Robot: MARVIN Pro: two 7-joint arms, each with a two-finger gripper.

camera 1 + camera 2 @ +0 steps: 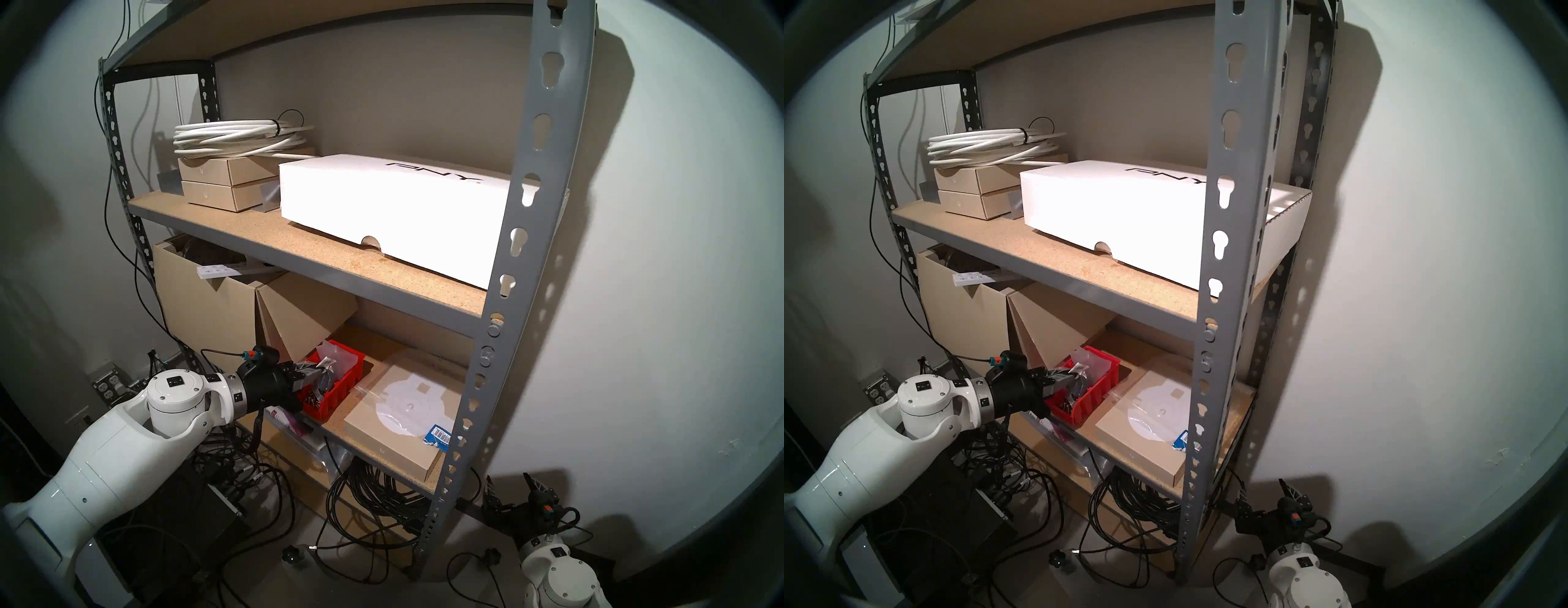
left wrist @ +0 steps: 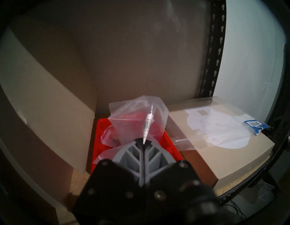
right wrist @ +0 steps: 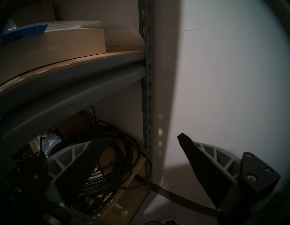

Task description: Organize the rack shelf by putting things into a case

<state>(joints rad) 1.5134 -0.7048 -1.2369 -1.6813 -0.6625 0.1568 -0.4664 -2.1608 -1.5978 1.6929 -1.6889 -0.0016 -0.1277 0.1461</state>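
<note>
Where red bin [image 2: 100, 138] sits: clear bags [image 2: 136, 114] inside.

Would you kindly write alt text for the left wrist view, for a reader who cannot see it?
The left hand, shut on a clear plastic bag, holds it over a red bin on the rack shelf. A flat tan box under clear film lies right of the bin, and a large cardboard box stands to its left.
</note>
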